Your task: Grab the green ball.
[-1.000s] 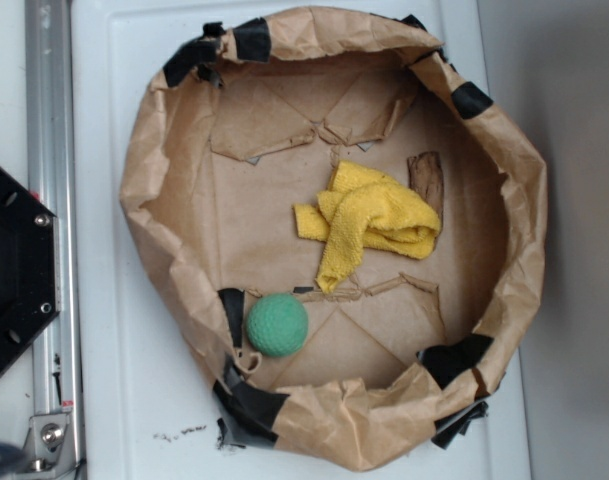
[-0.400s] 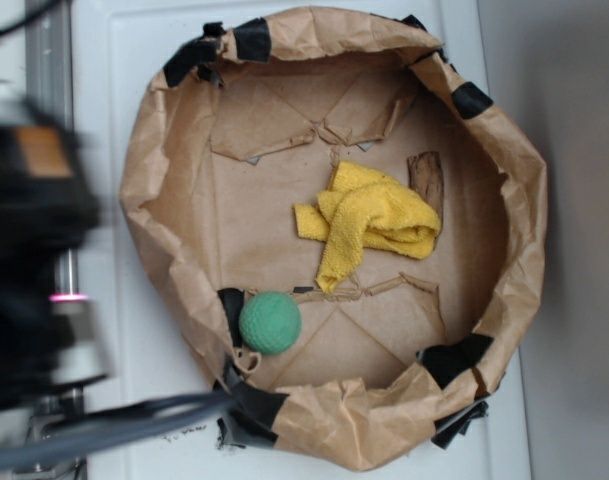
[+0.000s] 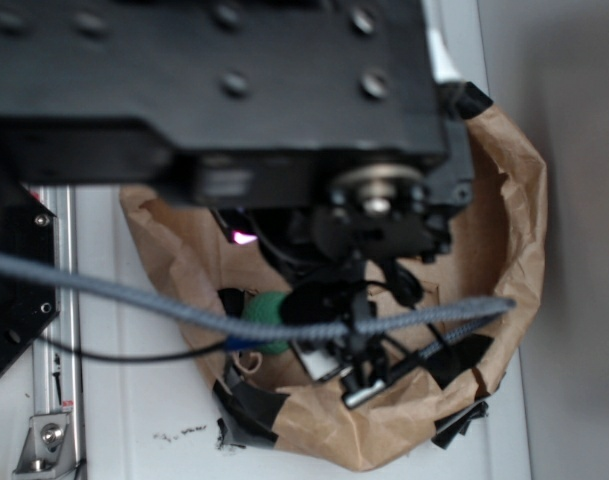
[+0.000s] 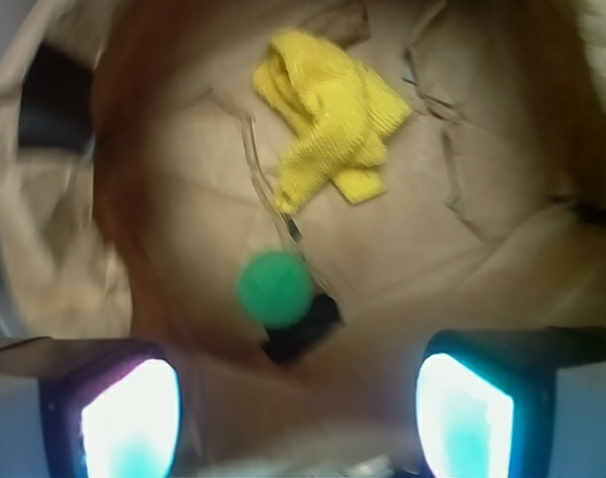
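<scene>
The green ball [image 4: 275, 287] lies on the brown paper floor of the bag, beside a patch of black tape [image 4: 304, 331]. My gripper [image 4: 298, 418] hangs above and short of it, open, its two glowing pads [image 4: 133, 418] wide apart with nothing between them. In the exterior view my black arm [image 3: 214, 90] covers most of the bag, and only a sliver of the green ball [image 3: 266, 308] shows under a grey cable.
A crumpled yellow cloth [image 4: 327, 124] lies beyond the ball on the bag floor. The brown paper bag's rolled wall [image 3: 514, 230] rings everything, patched with black tape [image 3: 459, 360]. An aluminium rail [image 3: 56, 300] runs along the left.
My arm has swung in from the left and now hangs over the bag, hiding the cloth and most of the ball. The ball sits slightly left of where it was a second ago.
</scene>
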Controlling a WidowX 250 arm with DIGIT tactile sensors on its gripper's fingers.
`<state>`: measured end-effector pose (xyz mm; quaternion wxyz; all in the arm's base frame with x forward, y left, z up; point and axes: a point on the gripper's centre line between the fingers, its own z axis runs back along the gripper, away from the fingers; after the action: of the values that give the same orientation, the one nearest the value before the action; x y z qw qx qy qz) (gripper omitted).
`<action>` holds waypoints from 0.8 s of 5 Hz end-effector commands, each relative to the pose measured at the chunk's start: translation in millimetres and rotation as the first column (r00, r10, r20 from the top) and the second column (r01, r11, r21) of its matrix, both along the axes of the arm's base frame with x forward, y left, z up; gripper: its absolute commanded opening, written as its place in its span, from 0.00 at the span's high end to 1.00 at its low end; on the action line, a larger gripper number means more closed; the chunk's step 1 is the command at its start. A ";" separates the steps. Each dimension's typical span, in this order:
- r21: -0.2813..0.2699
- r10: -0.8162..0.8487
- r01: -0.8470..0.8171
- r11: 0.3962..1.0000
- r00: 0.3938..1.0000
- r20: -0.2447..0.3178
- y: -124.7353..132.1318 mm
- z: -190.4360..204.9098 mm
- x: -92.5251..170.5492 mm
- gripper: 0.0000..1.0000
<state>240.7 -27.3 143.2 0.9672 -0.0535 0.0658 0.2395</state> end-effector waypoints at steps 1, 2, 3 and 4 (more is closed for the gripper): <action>-0.138 0.019 -0.027 0.990 0.998 -0.064 -34.1 -87.3 5.4 0.00; -0.152 -0.063 0.049 0.987 0.994 -0.088 -59.7 -118.8 -16.3 0.00; -0.218 -0.100 0.078 0.973 0.991 -0.092 -77.9 -128.9 -31.2 1.00; -0.212 -0.113 0.095 0.973 0.990 -0.078 -78.1 -108.7 -27.7 1.00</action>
<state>217.3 -84.6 26.8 0.9566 -0.1316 0.1506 0.2120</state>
